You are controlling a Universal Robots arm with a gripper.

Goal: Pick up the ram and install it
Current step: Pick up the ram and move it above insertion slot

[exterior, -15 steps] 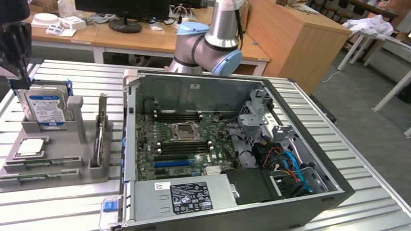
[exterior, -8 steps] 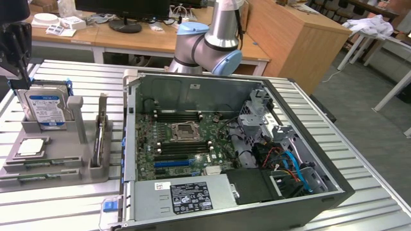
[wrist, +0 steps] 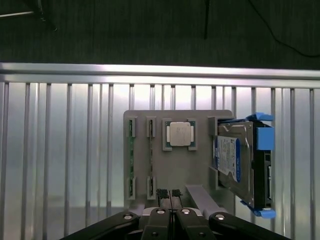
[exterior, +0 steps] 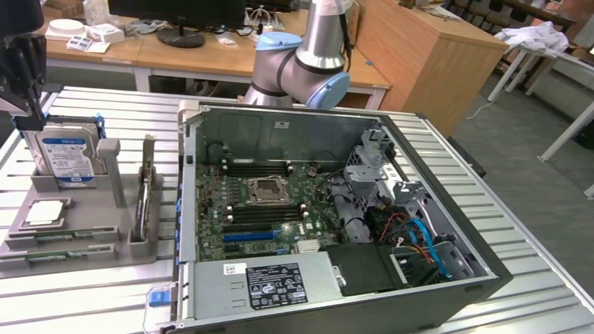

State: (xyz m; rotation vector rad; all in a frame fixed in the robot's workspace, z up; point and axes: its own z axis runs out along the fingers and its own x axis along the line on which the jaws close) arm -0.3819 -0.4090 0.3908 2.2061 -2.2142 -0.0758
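Your claw [wrist: 167, 192] is pressed together with nothing in it, hanging high over the grey parts tray [wrist: 200, 165] at the exterior view's left end of the slatted metal table [wrist: 60, 150]. So I'd call this the lining-up part of the pick.

The ram [wrist: 131, 160] sits on edge in one of the tray's narrow slots, so from above you only get a thin green line between the little brackets. It's in the slot two over from the processor chip [wrist: 180, 134], on the opposite side of the tray from the hard drive [wrist: 235, 157]. The next slot might hold another stick, I can't really tell.

What I'd watch:
- The fingertips look lined up nearer the chip than the ram, so slide across before going down.
- Spread the fingers before you drop, since shut tips would just land on the stick's top edge.
- Pinch the two flat faces around the middle of the stick, between the brackets.
- Come down and pull up straight, because a tilt will probably jam it in the slot.

The open PC case [exterior: 260, 129] and its motherboard [exterior: 236, 209] are well apart, toward the exterior view's right.
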